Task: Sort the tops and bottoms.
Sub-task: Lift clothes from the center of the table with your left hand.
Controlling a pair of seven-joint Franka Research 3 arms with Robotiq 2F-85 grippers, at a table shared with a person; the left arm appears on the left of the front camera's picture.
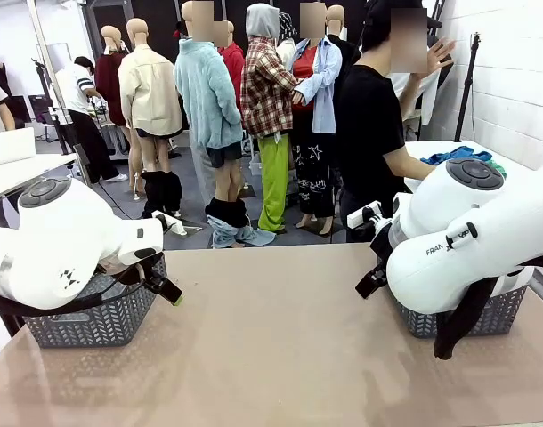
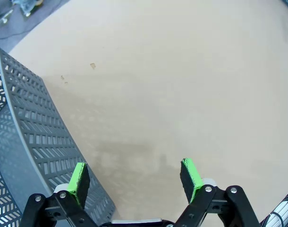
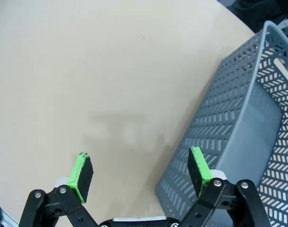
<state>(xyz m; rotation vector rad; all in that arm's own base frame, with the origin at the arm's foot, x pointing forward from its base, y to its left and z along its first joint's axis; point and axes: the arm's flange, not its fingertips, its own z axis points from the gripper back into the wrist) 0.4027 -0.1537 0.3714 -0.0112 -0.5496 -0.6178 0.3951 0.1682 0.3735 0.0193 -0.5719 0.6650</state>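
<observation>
Sorting looks not yet begun. The tops (image 1: 457,156) and a sliver of the green bottoms (image 1: 497,167) lie heaped on a white side table (image 1: 432,148) beyond the worktop (image 1: 271,338), beside the person (image 1: 369,124), well out of reach. The left end effector (image 2: 134,172) and right end effector (image 3: 141,168) hang released, grasping nothing, each by a grey basket: left basket (image 1: 93,325), right basket (image 3: 238,118). Nothing stands between them.

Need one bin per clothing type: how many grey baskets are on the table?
2. The left basket sits at the table's left edge, the right basket at its right edge; both are partly hidden.
</observation>
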